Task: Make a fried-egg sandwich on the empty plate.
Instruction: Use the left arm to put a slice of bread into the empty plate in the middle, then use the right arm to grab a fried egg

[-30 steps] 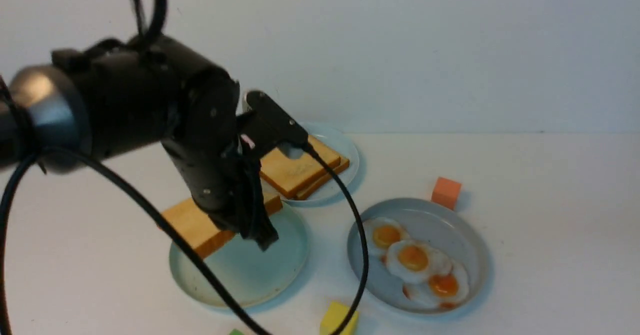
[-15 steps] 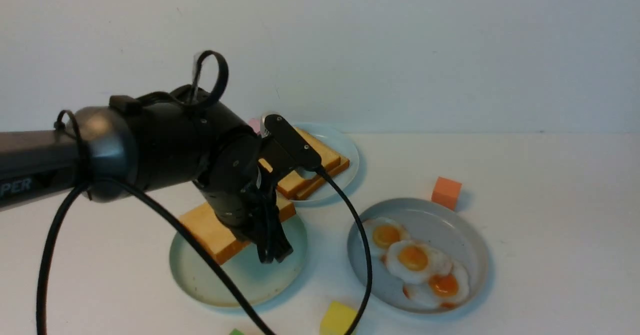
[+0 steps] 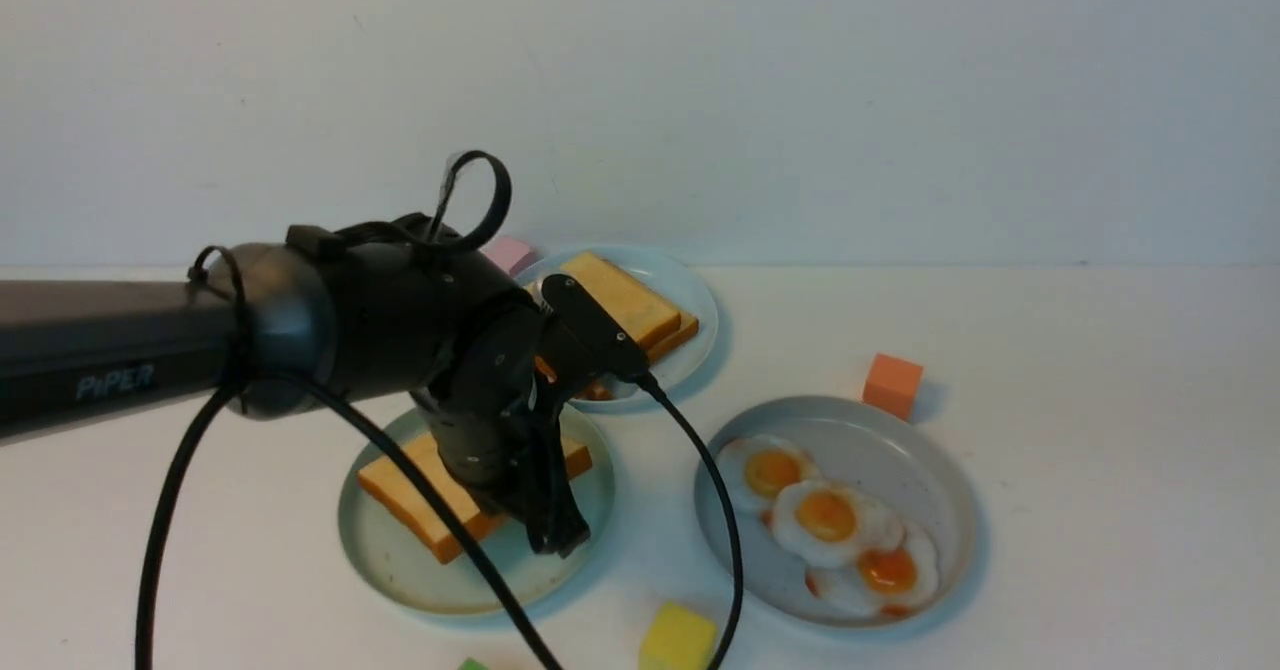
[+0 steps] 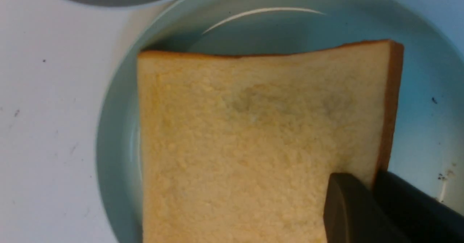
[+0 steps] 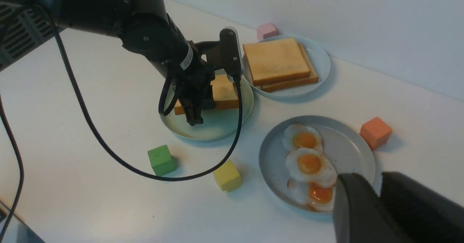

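My left gripper [image 3: 548, 525] is shut on one edge of a golden toast slice [image 3: 400, 485], which lies low over the mint-green empty plate [image 3: 400, 580]. In the left wrist view the toast [image 4: 253, 127] covers most of the plate [image 4: 427, 72], and the gripper [image 4: 373, 185] pinches its crust edge. Three fried eggs [image 3: 825, 515] lie in a row on a grey-blue plate [image 3: 930, 470]. In the right wrist view my right gripper [image 5: 378, 188] hovers above that plate's near rim, partly open with nothing in it. No stacked sandwich shows.
A light-blue plate [image 3: 690, 300] at the back holds two stacked toast slices [image 3: 620, 295]. Foam blocks lie around: orange [image 3: 891, 383], yellow [image 3: 678, 638], pink [image 3: 510, 250] and green [image 5: 161, 159]. The left arm's black cable [image 3: 700, 470] loops between the plates.
My left arm has come down and away from the camera, lowering the toast from above the mint plate onto the plate. The eggs and blocks have not moved.
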You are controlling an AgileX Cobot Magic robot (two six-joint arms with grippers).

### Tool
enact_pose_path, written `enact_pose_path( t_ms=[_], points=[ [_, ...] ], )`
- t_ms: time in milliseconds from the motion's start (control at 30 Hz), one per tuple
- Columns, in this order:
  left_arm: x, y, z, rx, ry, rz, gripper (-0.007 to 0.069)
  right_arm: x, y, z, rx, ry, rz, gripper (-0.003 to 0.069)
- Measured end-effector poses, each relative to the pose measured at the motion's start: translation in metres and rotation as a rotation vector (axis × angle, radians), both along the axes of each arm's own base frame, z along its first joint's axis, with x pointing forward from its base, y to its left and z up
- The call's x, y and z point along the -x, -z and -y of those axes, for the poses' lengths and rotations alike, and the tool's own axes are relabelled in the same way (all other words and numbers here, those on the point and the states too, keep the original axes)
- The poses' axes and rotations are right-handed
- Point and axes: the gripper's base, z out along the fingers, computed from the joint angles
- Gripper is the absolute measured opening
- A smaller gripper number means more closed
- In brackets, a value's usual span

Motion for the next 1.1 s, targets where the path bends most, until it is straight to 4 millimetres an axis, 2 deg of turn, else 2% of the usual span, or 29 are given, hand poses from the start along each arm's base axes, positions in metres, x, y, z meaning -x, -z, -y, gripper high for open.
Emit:
enact_pose_path(
  t_ms=[100,167,433,567,633,700,733,767,833,900,933,967,1000,1033,1067,1100],
  points=[
    [0.000,0.000,0.000,0.000,0.000,0.000,0.0090,0.000,0.000,0.000,0.001,0.000,-0.001,0.0137],
    [0.000,0.000,0.000,0.000,0.000,0.000,0.0141,0.000,0.000,0.000,0.003,-0.001,-0.005,0.0139],
    [0.001,-0.002,0.000,0.016,-0.024,-0.001,0.0417,0.001,0.002,0.000,0.017,-0.005,-0.025,0.0140],
    [0.006,-0.018,-0.001,0.083,-0.105,0.004,0.0466,0.001,0.003,0.000,0.018,-0.005,-0.026,0.0140],
    [0.012,-0.034,0.002,0.141,-0.151,-0.003,0.0449,0.001,0.003,0.000,0.019,-0.005,-0.028,0.0140],
    [0.021,-0.052,0.012,0.205,-0.151,-0.003,0.0386,0.002,0.003,0.001,0.025,-0.005,-0.034,0.0140],
    [0.022,-0.054,0.014,0.210,-0.147,-0.005,0.0376,0.002,0.004,0.001,0.026,-0.004,-0.034,0.0140],
    [0.033,-0.070,0.031,0.263,-0.092,-0.016,0.0265,0.004,0.004,0.002,0.032,-0.005,-0.037,0.0140],
    [0.045,-0.082,0.053,0.297,-0.002,-0.034,0.0117,0.008,0.006,0.005,0.043,-0.003,-0.044,0.0140],
    [0.053,-0.084,0.072,0.310,0.062,-0.088,0.0019,0.014,0.007,0.008,0.048,0.003,-0.058,0.0140],
    [0.054,-0.086,0.074,0.318,0.070,-0.086,0.0004,0.014,0.007,0.009,0.048,0.004,-0.059,0.0140],
    [0.055,-0.082,0.088,0.314,0.112,-0.144,-0.0013,0.020,0.009,0.012,0.047,0.014,-0.071,0.0140],
    [0.054,-0.083,0.092,0.317,0.122,-0.151,-0.0013,0.021,0.009,0.013,0.048,0.016,-0.076,0.0140],
    [0.048,-0.072,0.104,0.294,0.160,-0.209,-0.0013,0.026,0.010,0.017,0.051,0.027,-0.080,0.0140],
    [0.044,-0.073,0.110,0.290,0.190,-0.216,-0.0013,0.029,0.011,0.019,0.054,0.032,-0.081,0.0140],
    [0.037,-0.064,0.117,0.260,0.246,-0.227,-0.0011,0.032,0.012,0.021,0.056,0.036,-0.079,0.0140]
  ],
)
